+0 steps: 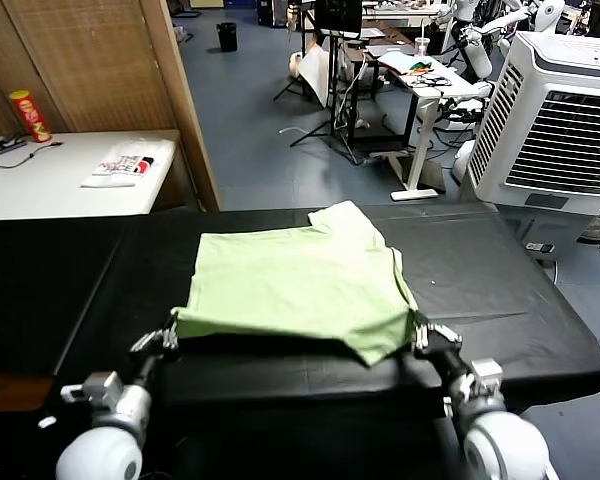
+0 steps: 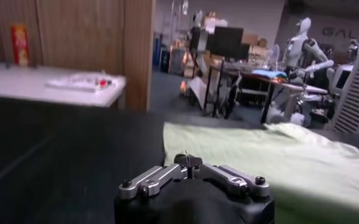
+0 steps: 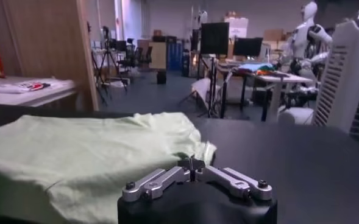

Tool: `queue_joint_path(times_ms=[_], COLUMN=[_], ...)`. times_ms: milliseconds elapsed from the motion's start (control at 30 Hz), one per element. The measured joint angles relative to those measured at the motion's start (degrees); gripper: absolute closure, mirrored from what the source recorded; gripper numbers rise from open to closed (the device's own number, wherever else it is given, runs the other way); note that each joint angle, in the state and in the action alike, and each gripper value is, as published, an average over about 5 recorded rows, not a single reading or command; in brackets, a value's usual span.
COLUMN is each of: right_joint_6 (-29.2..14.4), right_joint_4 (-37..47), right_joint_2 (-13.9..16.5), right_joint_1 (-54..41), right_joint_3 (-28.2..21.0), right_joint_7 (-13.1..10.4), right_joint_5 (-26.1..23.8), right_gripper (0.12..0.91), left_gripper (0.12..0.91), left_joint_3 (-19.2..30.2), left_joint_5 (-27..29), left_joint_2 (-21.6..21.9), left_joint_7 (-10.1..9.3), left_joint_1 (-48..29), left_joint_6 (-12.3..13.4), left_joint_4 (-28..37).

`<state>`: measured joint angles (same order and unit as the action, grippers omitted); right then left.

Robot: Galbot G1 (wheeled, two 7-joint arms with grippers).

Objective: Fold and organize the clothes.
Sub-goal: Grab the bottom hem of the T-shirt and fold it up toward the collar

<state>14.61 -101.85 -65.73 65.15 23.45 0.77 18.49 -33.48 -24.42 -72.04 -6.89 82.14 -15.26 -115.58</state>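
Note:
The pale light-green T-shirt point(image 1: 300, 285) lies on the black table point(image 1: 500, 290), one sleeve pointing to the far side; its printed patch is out of view. My left gripper point(image 1: 170, 337) is shut on the shirt's near left corner. My right gripper point(image 1: 421, 335) is shut on the near right corner. The near edge hangs slightly raised between them, with shadow under it. In the left wrist view the shut gripper point(image 2: 188, 160) meets the cloth point(image 2: 277, 158). In the right wrist view the shut gripper point(image 3: 192, 163) pinches the bunched cloth edge point(image 3: 88, 152).
A white side table point(image 1: 40, 185) at the back left holds a red can point(image 1: 29, 115) and a white printed item point(image 1: 123, 166). A wooden partition point(image 1: 100, 60) stands behind it. A white air cooler point(image 1: 555, 110) stands at the back right.

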Motion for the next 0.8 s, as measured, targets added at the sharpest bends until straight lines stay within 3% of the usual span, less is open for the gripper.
queue_joint_path(times_ms=[300,400,467,633,733,800], right_joint_6=[-0.2,-0.4,-0.2,2.3,3.7,4.2], right_joint_4=[8.5,9.4,9.0,4.6,0.8,-1.6], right_joint_2=[-1.1,-1.3,-1.1,0.6,1.5,2.0], right_joint_1=[-8.4,-9.3,-9.1,-5.5,-2.0,0.4], right_joint_3=[-3.8,-4.0,-3.8,-2.6,-1.8,-1.2], right_joint_7=[2.2,2.8,3.3,3.3,3.1,3.1], right_joint_5=[-1.6,-2.0,-2.1,-2.3,-2.9,-3.2], right_gripper=[0.903,0.861,0.790,0.474,0.320,0.257], left_gripper=[0.905,0.905,0.905,0.887,0.744,0.595], left_joint_3=[1.6,1.9,2.1,1.9,1.6,1.3], left_joint_5=[1.4,1.3,1.1,-0.5,-0.6,-0.4], left_joint_2=[0.8,1.4,1.7,1.4,1.4,1.5], left_joint_7=[0.02,-0.03,-0.06,-0.49,-0.65,-0.65], left_joint_1=[-5.2,-6.9,-7.8,-9.0,-8.5,-7.9], left_joint_6=[0.8,0.7,0.7,0.6,0.6,0.5], left_joint_4=[7.9,9.7,10.7,11.5,11.1,10.8])
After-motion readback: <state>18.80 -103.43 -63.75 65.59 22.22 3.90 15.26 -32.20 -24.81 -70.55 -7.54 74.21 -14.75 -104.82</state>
